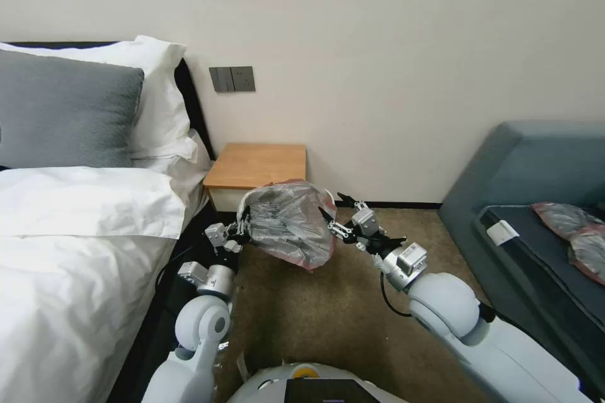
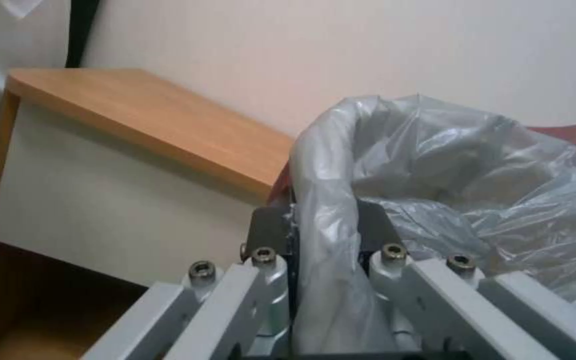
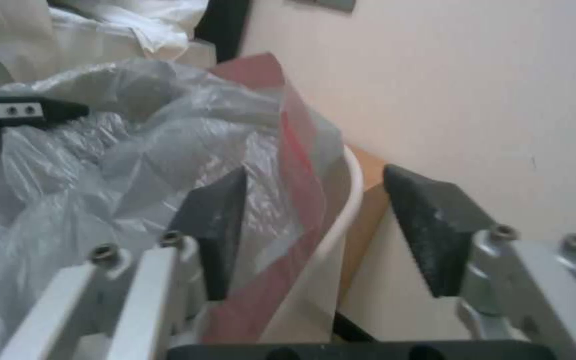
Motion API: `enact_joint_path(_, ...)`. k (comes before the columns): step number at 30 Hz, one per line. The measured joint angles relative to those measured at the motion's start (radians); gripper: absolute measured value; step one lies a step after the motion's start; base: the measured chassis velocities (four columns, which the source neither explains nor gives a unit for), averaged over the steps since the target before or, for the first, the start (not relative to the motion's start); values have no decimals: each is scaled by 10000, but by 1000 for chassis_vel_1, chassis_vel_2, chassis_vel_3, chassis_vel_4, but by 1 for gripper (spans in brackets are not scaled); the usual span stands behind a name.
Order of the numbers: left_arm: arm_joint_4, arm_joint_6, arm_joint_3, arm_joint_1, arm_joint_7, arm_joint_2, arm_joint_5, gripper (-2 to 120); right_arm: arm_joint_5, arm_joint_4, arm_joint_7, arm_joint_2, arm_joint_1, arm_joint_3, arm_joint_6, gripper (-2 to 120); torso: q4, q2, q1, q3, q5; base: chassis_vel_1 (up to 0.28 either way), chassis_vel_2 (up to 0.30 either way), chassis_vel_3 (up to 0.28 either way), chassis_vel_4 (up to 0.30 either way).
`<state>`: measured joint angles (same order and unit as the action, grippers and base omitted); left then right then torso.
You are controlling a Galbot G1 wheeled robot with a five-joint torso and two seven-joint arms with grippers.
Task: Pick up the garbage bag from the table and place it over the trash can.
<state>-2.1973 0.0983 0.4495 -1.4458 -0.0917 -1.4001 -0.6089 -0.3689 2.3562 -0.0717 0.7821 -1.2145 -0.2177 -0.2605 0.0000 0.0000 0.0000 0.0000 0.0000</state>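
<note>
Grey crinkly garbage bag [image 1: 291, 223] hangs stretched between both end effectors at frame centre in head view, just in front of the desk [image 1: 257, 165]. Left end effector [image 2: 325, 225] pinches bag film, seen in left wrist view. Right end effector [image 3: 308, 230] is spread, straddling the pinkish-red band and cream trash can [image 3: 345, 210] rim.

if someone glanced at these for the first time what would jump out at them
The crinkled grey garbage bag with its pinkish-red band, held up in front of the wooden table, between the two grippers. The left gripper is shut on one side of the film; the right gripper stands open around the opposite rim, where the trash can edge shows as a cream curve under the plastic. Around them are a white bed on the left and a blue-grey sofa on the right.
</note>
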Motion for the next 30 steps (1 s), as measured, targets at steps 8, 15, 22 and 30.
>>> enact_joint_path(8,-59,5,1,-27,9,-2,0,9,-13,-114,56,4,18,7,25,26,0,0,0,0,0,0,0,0,0)
enact_joint_path(15,-42,5,2,-12,16,-4,0,9,-4,-160,148,14,69,0,122,1,0,0,0,0,1,0,0,0,0)
enact_joint_path(22,2,6,-4,-37,44,3,2,9,-5,-200,192,-2,183,-87,229,0,0,0,0,-1,0,0,0,0,0)
enact_joint_path(30,20,-54,5,-159,194,60,-58,9,-66,-571,112,-42,363,-349,377,0,0,0,0,-1,0,0,0,0,0)
